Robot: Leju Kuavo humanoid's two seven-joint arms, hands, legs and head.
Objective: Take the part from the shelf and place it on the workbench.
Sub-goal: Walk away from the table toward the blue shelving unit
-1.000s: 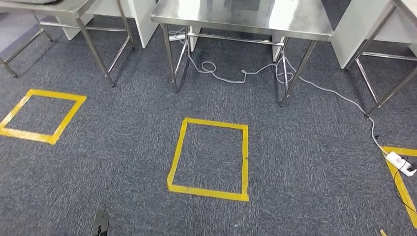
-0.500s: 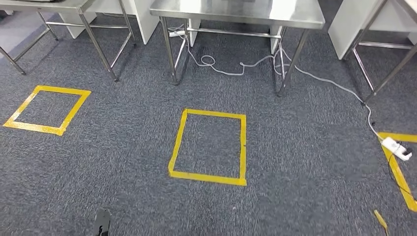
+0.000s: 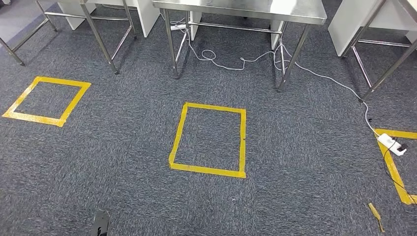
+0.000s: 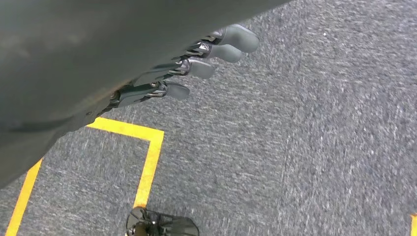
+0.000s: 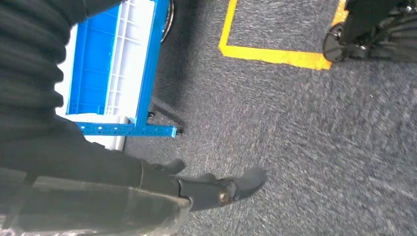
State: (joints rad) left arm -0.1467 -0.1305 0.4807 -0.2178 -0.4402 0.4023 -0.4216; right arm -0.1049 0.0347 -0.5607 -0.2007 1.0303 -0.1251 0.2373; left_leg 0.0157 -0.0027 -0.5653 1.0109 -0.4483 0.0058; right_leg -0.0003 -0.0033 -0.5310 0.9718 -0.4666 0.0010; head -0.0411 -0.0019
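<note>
- Left hand (image 4: 196, 66): hangs beside the body over grey carpet (image 3: 305, 162); fingers (image 4: 216, 49) extended, a little apart, holding nothing
- Right hand (image 5: 196, 189): hangs low over the carpet; fingers (image 5: 248, 179) loosely extended, nothing between them
- Part: no view shows it, so its place cannot be told; neither hand carries it, so the pick is judged not yet made
- Blue shelf frame (image 5: 142, 93) with a blue-and-white crate (image 5: 105, 59): stands close beside the right arm, seen from the right wrist
- Steel worktop (image 3: 241, 10): ahead in the head view, beyond the central yellow taped square (image 3: 209, 140)
- White cable (image 3: 236, 61): loops on the carpet under the worktop and runs to a power strip (image 3: 392, 145) at the right
- Risk, footing: a step drifting right could catch the cable or power strip, because both lie loose on the floor
- Risk, clearance: the right arm could strike the shelf frame on a turn, being so near it
- Risk, position: stopping off the taped square could leave shelf or worktop beyond reach
</note>
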